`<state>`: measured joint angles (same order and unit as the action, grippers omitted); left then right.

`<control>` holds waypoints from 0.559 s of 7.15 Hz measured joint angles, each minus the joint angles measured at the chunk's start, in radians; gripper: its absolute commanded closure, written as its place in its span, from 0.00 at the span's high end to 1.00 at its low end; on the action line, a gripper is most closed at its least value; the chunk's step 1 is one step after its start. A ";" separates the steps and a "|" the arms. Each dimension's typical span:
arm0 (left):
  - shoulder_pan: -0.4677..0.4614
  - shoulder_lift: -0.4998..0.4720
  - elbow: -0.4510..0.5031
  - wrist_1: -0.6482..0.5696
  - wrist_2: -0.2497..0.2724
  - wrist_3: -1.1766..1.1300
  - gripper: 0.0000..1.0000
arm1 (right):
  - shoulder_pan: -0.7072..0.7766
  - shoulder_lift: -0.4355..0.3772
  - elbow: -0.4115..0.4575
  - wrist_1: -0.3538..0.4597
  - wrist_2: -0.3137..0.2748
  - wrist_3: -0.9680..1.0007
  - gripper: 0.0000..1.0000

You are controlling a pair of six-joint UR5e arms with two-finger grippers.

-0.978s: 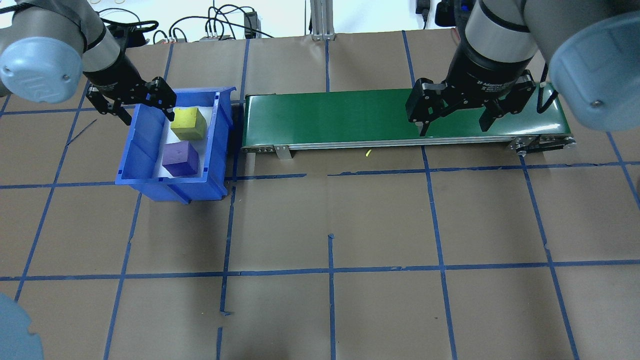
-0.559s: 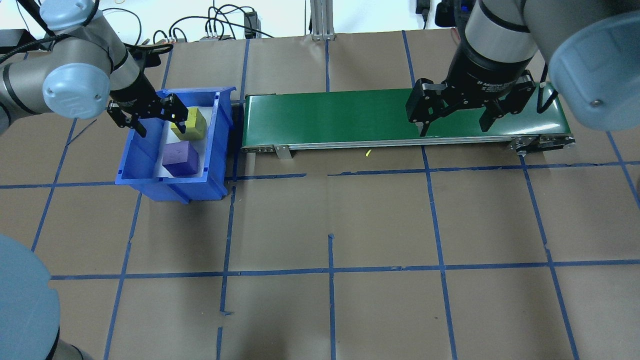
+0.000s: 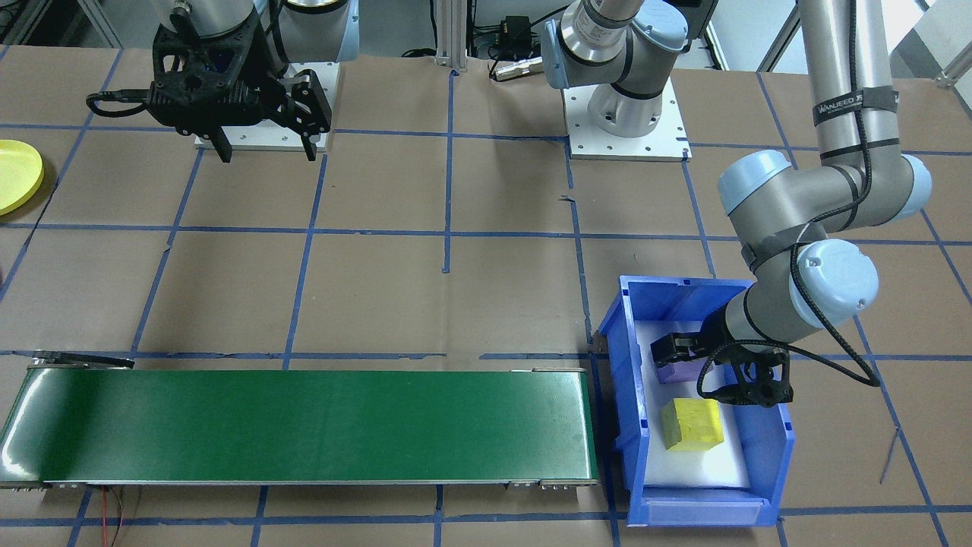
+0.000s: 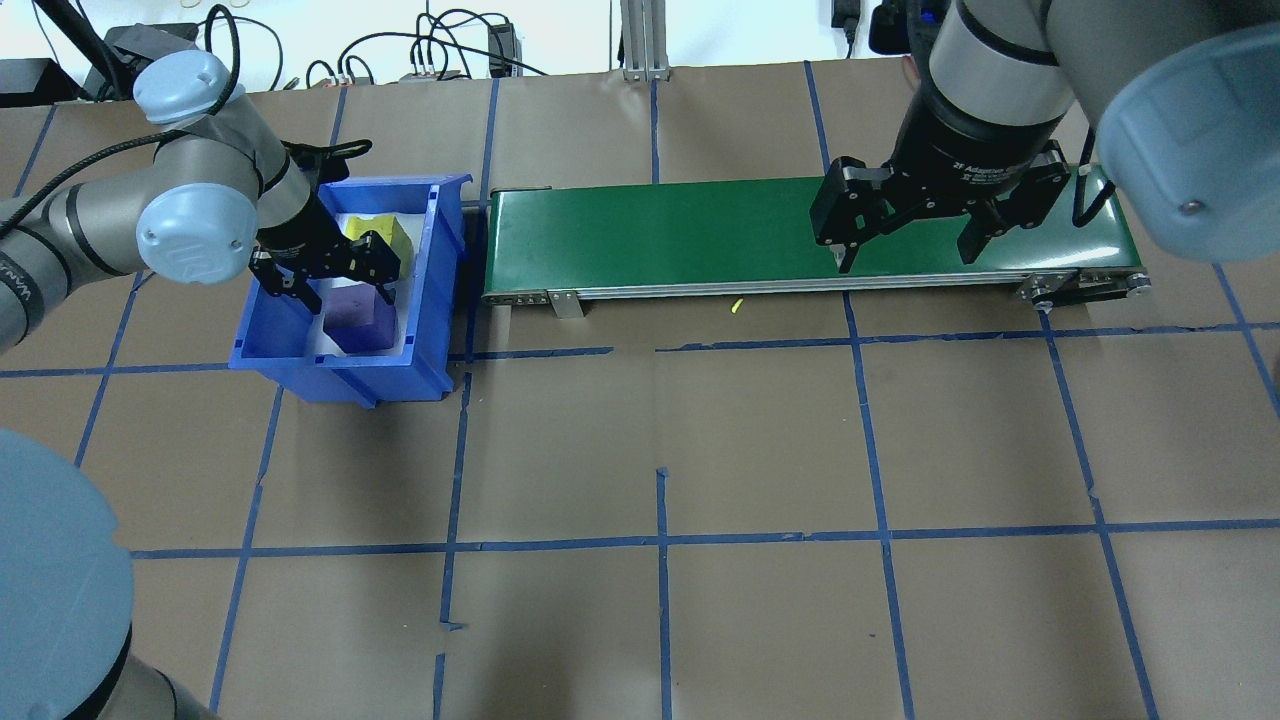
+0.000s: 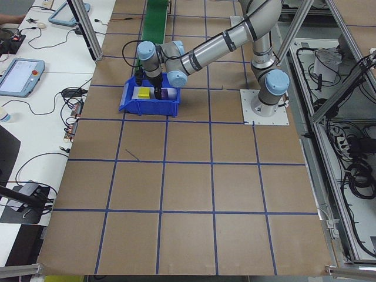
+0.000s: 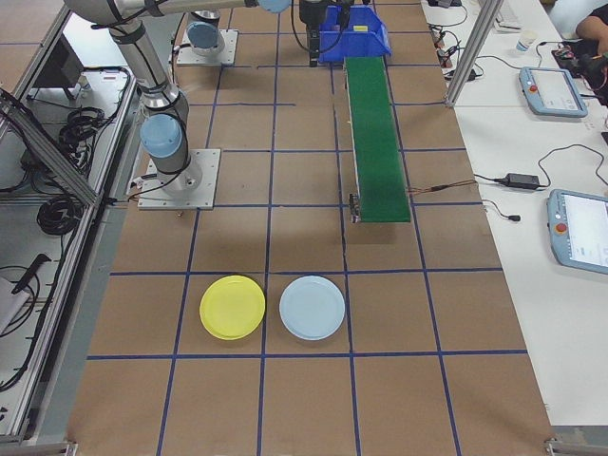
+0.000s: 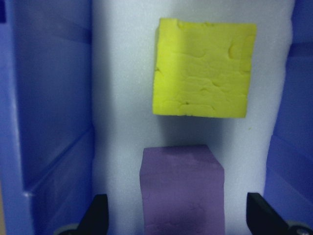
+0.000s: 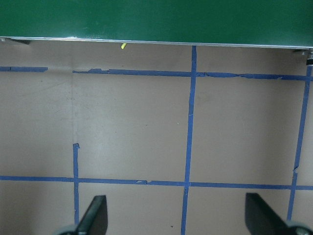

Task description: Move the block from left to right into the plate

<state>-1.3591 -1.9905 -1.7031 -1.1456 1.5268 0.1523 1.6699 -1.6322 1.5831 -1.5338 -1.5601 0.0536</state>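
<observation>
Brown paper crossed by blue tape lines covers the worktop. On my left sits a blue bin lined with white foam, and my left jaws are down inside it, starting to close with the purple block between them. From the left wrist camera I see the purple block directly between my two fingertips, with clear gaps on both sides, so neither touches it. The yellow block lies just beyond the purple one on the foam, apart from it and farther along the bin. In the front-facing view the purple block is partly hidden under my wrist, while the yellow block shows in full.

Beside the bin runs a long green belt, bare on top. A small yellow scrap lies on the paper just in front of its near rail.

Over the belt's right end my right jaws hang, wide open and holding nothing; the right wrist camera looks down on bare paper and the belt's edge.

Well off to my right, past the belt's end, the yellow plate rests flat on the paper, with a pale blue plate just beside it. Both blocks are in the bin, far from the plates.
</observation>
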 measured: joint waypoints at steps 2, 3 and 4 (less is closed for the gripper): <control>-0.001 -0.003 -0.002 -0.008 -0.009 0.008 0.24 | 0.000 0.000 0.001 0.000 0.000 0.000 1.00; -0.002 0.001 0.001 -0.012 -0.005 0.011 0.22 | 0.000 0.000 0.000 0.000 0.000 0.000 1.00; -0.003 0.011 0.013 -0.021 -0.004 0.011 0.22 | 0.000 0.000 0.000 0.000 0.000 0.000 1.00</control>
<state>-1.3626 -1.9799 -1.6899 -1.1666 1.5226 0.1629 1.6701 -1.6322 1.5832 -1.5340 -1.5600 0.0537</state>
